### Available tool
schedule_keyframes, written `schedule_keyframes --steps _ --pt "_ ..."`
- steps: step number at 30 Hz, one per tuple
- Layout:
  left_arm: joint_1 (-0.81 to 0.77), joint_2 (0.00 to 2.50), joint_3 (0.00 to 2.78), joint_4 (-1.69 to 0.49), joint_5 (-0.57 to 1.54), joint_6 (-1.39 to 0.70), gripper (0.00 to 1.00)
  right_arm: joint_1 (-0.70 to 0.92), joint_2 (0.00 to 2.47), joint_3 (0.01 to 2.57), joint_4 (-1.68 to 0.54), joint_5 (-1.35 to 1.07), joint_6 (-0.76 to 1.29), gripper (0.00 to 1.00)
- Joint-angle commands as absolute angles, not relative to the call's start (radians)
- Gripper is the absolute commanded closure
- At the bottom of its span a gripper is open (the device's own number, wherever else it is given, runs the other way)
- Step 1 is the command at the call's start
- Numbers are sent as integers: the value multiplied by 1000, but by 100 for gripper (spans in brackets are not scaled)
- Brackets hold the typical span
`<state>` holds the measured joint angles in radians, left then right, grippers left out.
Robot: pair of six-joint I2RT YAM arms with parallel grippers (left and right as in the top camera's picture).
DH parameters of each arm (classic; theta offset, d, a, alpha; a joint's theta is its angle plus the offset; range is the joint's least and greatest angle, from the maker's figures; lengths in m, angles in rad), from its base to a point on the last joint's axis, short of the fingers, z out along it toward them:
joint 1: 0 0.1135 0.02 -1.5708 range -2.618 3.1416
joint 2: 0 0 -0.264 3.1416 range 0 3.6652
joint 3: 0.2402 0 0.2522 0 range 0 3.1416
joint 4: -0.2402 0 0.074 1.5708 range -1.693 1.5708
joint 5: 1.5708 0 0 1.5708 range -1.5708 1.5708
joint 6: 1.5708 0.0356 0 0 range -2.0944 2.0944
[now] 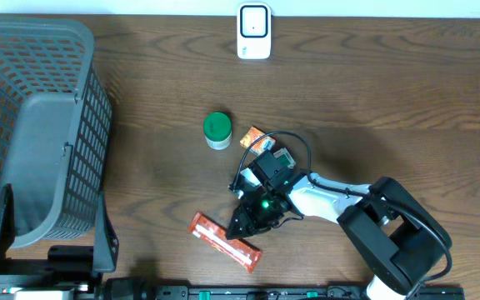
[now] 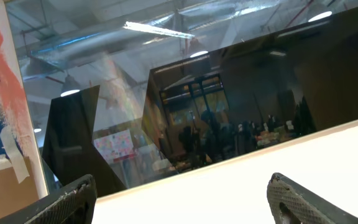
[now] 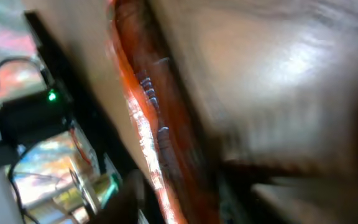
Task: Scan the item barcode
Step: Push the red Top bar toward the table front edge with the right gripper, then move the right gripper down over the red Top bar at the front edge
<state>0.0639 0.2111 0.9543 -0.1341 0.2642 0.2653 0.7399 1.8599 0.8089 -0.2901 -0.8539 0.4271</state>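
Long red-orange packet, lying flat and diagonal at near side, white barcode scanner well apart, far side

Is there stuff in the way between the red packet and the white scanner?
Yes: a green-lidded jar and a small orange packet sit roughly between the red packet and the scanner. Lifted over them, nothing visible blocks it.

packet: red-orange | jar lid: green | basket: grey mesh | scanner: white | table: dark brown woodgrain
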Motion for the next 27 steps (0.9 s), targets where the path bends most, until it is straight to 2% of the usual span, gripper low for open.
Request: schedule_keyframes --steps 1,2,12,19,20,22,24,26,27 --pt "69 205 953 -132 276 261 13 752 1911 770 -306 -701 429 88" --pt "69 205 953 -132 276 260 13 752 1911 770 -306 -700 429 99" --pt "69 205 953 -133 276 260 13 716 1877 816 -297 -665 385 99" --pt "69 205 953 -133 276 260 13 704 1658 851 -442 -609 314 98" --pt "69 205 953 -133 276 260 13 715 1621 851 -470 -598 310 96" --pt "69 205 953 -133 276 260 13 742 1568 851 -521 -583 309 73" --pt "69 205 953 -133 276 260 13 770 1545 851 -561 -580 309 57" --pt "69 205 953 -133 276 260 13 804 1542 850 -587 -577 309 56" --pt "69 205 953 -133 276 260 13 820 1544 849 -591 -573 310 62"
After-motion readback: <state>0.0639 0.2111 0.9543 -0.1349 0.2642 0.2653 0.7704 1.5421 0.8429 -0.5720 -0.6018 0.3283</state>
